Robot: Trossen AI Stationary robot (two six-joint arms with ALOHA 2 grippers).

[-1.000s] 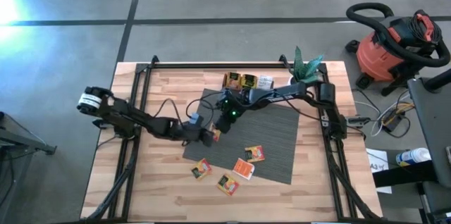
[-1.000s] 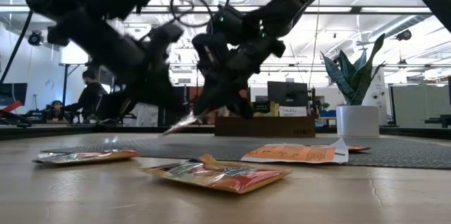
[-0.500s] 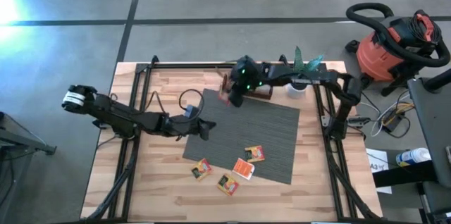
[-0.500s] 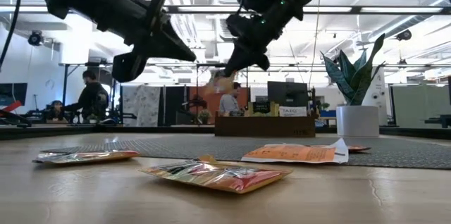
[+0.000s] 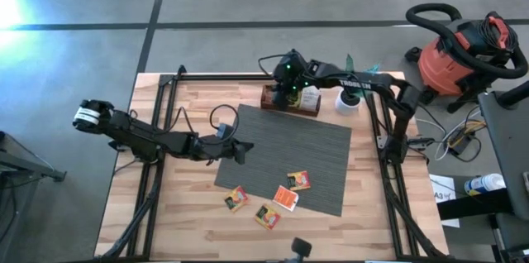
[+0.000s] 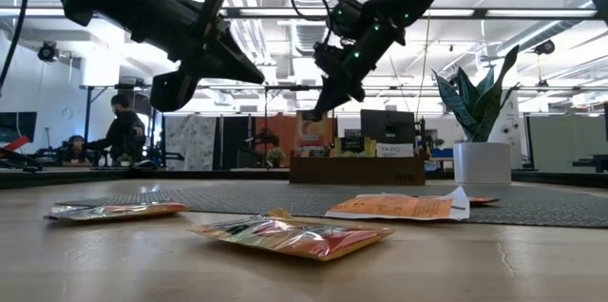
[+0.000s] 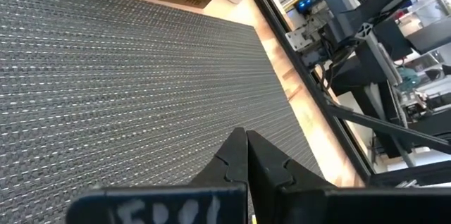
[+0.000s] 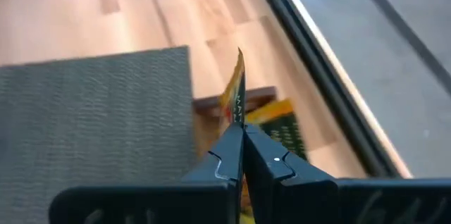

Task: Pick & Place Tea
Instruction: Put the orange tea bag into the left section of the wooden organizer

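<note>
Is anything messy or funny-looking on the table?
Yes. Four tea sachets lie scattered at odd angles near the grey mat's front edge, some half on it, far from the wooden tray at the back. The front one looks puffed and crinkled, not flat.

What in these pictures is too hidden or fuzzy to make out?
- Wooden tray, high view: the right arm covers most of it.
- Sachet in the right gripper, right wrist view: edge-on and blurred, print unreadable.
- Loose sachets, high view: marks too small.
</note>
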